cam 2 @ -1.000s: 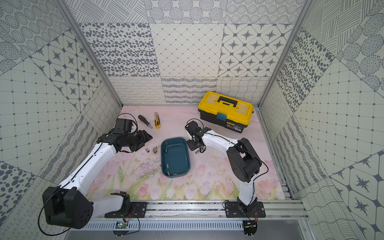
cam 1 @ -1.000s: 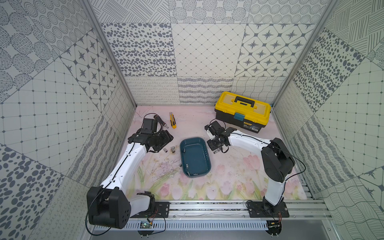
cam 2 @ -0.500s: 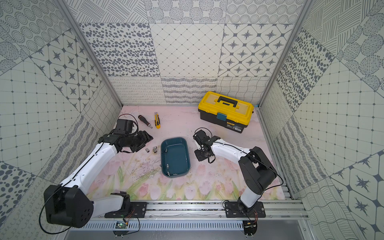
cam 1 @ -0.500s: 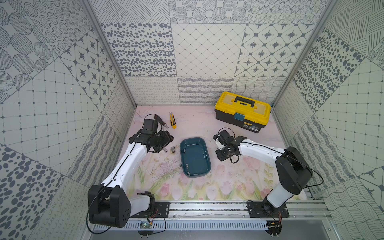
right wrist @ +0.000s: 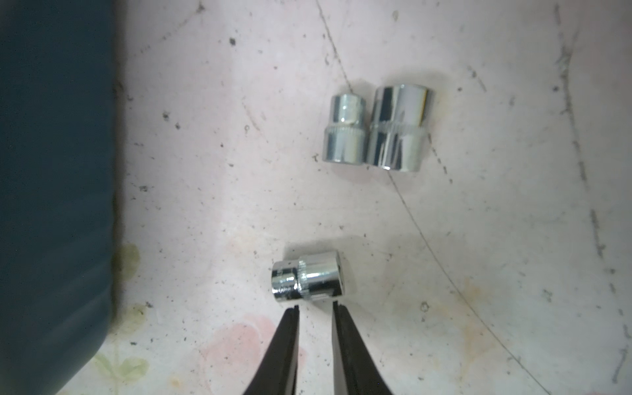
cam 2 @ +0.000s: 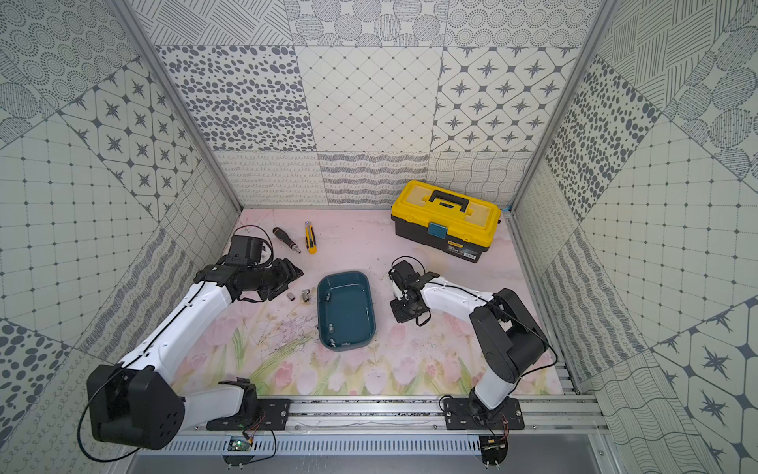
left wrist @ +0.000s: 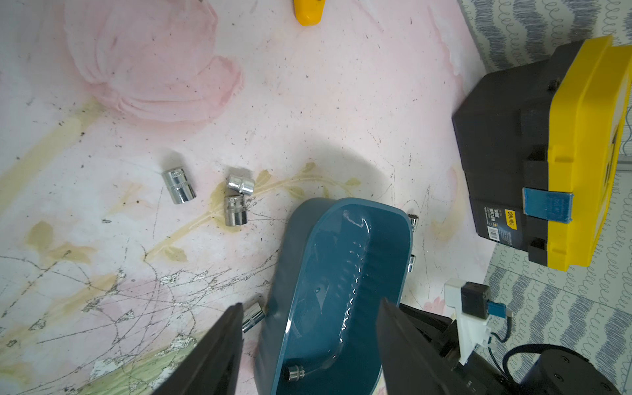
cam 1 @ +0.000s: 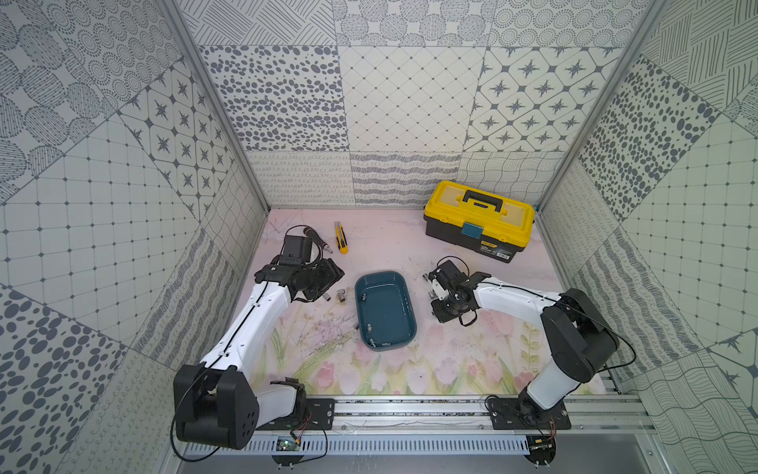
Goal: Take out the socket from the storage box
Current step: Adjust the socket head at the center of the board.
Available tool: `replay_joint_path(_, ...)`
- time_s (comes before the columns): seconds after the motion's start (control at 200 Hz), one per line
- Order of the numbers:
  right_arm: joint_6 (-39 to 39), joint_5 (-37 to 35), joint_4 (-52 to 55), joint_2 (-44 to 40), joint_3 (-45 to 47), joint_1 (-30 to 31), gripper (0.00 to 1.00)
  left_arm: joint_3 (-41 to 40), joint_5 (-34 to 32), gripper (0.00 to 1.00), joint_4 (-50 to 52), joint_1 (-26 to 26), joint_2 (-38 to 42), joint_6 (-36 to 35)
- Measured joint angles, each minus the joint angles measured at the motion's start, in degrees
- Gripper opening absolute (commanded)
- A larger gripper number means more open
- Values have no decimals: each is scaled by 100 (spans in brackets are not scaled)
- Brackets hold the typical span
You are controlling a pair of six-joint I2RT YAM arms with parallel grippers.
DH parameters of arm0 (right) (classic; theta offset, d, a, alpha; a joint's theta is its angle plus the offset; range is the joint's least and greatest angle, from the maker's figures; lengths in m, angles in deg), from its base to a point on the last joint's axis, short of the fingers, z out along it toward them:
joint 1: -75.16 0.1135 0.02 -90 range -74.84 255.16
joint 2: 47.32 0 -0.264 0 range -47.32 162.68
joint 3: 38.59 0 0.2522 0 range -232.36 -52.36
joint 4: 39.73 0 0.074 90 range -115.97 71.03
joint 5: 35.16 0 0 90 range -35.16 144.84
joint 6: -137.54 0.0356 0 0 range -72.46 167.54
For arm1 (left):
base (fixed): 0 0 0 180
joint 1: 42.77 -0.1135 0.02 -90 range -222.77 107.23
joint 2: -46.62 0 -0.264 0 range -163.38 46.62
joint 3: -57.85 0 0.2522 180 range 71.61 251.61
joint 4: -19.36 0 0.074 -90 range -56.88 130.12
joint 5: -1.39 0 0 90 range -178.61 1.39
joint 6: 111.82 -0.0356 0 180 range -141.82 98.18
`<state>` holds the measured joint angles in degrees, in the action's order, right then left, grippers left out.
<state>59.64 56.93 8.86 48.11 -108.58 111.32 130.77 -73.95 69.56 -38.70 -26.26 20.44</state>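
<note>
The teal storage box [cam 1: 379, 275] [cam 2: 343, 274] lies mid-table; a chrome socket [cam 1: 362, 296] and two more lie along its left inner wall. In the left wrist view one socket [left wrist: 295, 372] shows inside the box [left wrist: 342, 273]. My right gripper [right wrist: 316, 306] hovers right of the box [right wrist: 51, 171], shut and empty, tips just short of a socket [right wrist: 307, 280] lying on the mat. In both top views it [cam 1: 435, 292] points down. My left gripper [left wrist: 309, 342] [cam 1: 332, 273] is open, left of the box.
Loose sockets [left wrist: 178, 184] [left wrist: 235, 210] lie left of the box, one [left wrist: 253, 316] against its wall, three [right wrist: 343, 131] [right wrist: 398, 128] on its right. A yellow-lidded toolbox [cam 1: 480, 221] stands back right. A yellow utility knife [cam 1: 341, 243] and a screwdriver [cam 2: 286, 239] lie at the back.
My right arm swung away from the box's far right corner, rightward and toward the front, and its jaws closed. The left arm held still.
</note>
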Motion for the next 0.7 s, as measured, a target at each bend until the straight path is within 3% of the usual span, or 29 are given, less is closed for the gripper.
replay_joint_path(0.695,129,-286,50,363,-236,-212,20,0,17,66,-11,0,-26,17)
